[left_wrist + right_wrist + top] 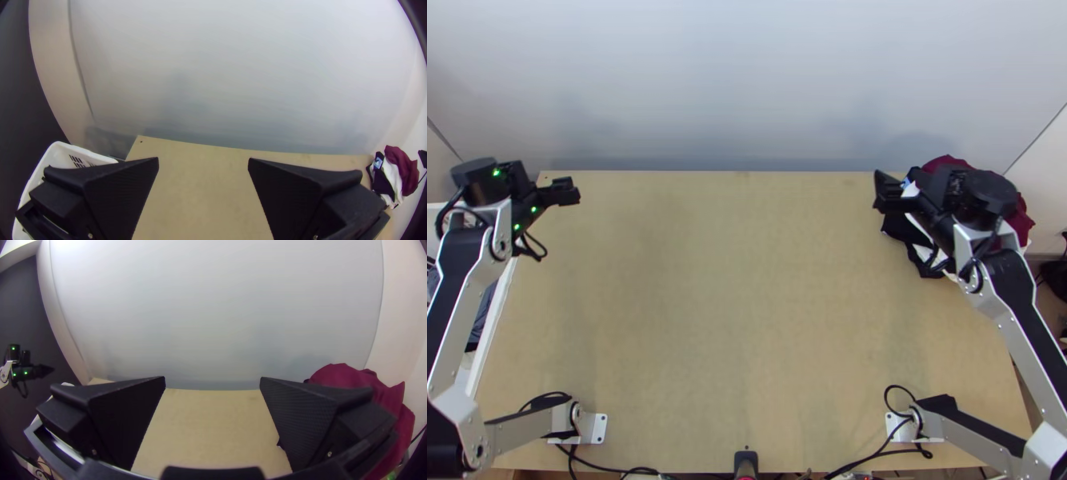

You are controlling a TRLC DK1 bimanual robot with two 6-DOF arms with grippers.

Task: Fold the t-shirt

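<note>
Left wrist view: the left gripper (203, 158) stood open, nothing between its fingers. The right gripper (212, 378), likewise parted and unloaded, hung near a bunched heap of maroon, white and black cloth (1021, 222) at the table's (739, 320) far right corner. Which piece was the t-shirt could not be told. The step judged in hand, fetching one garment, called for a shallow pinch on a single upper fold, a slow lift to shed clinging neighbours, then spreading mid-table with both grippers.
</note>
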